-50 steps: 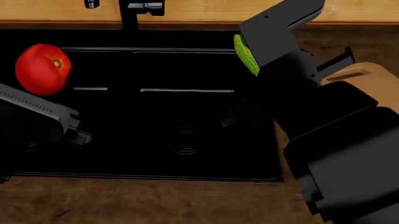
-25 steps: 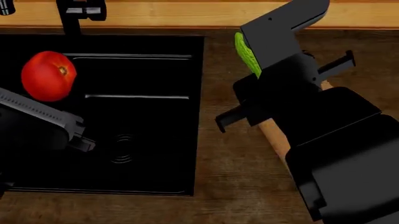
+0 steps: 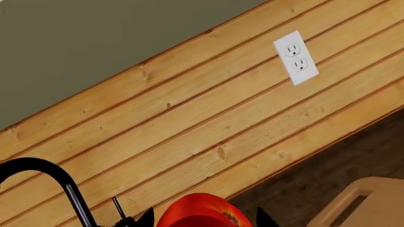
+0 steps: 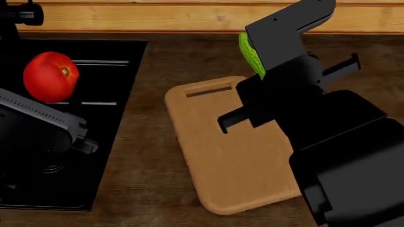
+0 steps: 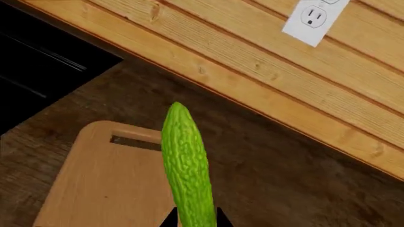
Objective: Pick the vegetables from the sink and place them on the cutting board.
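A: Nearest, head view: the light tan wooden cutting board (image 4: 237, 161) with rounded corners lies flat on the dark brown wood worktop (image 4: 151, 156), its slot handle at the far end. Right arm's black bulk covers part of its right side.

B: Left edge?

A: The glossy black rectangular sink (image 4: 101, 137), just left of the board with a strip of worktop between them. Left arm hangs over the basin.

B: Left gripper (image 3: 202, 220)?

A: Clamped on the round glossy red tomato (image 4: 50, 76), held up above the sink. In the left wrist view the black fingertips (image 3: 146, 218) flank the tomato (image 3: 203, 212) on both sides.

B: Right gripper (image 5: 192, 220)?

A: Closed around the slim, bumpy bright-green cucumber (image 5: 187, 165), which is held in the air, pointing away from the gripper, above the board's handle end (image 5: 136, 140). The head view shows only a green sliver (image 4: 250, 54) beside the arm.

B: Far side?

A: The tall black faucet (image 3: 60, 184), then a light pine plank backsplash (image 3: 208, 118) carrying a white double outlet (image 3: 295, 57), with grey-green wall (image 3: 94, 42) above.
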Motion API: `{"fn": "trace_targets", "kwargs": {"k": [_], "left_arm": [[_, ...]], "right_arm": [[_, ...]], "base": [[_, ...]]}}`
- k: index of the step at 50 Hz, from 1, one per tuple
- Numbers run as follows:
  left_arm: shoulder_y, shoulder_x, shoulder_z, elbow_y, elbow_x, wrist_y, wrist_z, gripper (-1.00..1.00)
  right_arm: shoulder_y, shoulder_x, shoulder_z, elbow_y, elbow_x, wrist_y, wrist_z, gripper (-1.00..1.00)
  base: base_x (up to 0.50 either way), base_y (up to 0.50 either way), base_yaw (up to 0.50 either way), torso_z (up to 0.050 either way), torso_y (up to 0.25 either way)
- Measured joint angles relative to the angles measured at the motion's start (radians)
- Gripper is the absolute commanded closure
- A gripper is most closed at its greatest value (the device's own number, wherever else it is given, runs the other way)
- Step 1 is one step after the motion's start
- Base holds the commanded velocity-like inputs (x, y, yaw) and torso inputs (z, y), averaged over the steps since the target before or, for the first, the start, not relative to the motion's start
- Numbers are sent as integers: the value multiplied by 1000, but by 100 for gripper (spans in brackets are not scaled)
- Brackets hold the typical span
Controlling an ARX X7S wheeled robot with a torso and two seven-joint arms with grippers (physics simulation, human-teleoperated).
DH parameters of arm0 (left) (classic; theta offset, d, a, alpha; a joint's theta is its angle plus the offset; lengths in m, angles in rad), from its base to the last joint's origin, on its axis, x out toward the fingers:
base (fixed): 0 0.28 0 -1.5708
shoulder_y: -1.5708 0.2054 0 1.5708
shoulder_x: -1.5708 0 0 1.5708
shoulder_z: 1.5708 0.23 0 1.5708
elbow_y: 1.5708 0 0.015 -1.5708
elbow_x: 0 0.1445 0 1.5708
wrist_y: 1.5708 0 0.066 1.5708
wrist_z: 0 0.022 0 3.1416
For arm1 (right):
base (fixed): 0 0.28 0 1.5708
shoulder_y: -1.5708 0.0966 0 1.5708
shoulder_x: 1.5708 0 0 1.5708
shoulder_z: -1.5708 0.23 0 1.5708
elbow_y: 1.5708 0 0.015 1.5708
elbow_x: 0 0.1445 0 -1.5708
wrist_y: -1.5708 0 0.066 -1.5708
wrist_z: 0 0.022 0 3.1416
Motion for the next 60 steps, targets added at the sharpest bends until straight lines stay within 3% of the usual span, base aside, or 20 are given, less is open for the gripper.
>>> {"fn": "trace_targets", "kwargs": {"k": [12, 34, 48, 60], "left_arm": [[-4, 6, 6, -1, -3, -7, -2, 100], [-53, 62, -56, -53, -46, -72, -44, 100], [-215, 210, -104, -208, -194, -230, 14, 100], [-262, 303, -67, -354, -241, -221, 61, 100]], "right_arm": [[-11, 7, 7, -4, 6, -11, 0, 100], [-18, -5, -15, -17, 38, -3, -19, 100], [12, -34, 103, 17, 241, 105, 158, 100], [-4, -19, 168, 3, 365, 101, 273, 100]], "base": [[270, -442, 0, 0, 1], [114, -7, 0, 0, 1], [0, 0, 0, 0, 0], [0, 0, 0, 0, 0]]}}
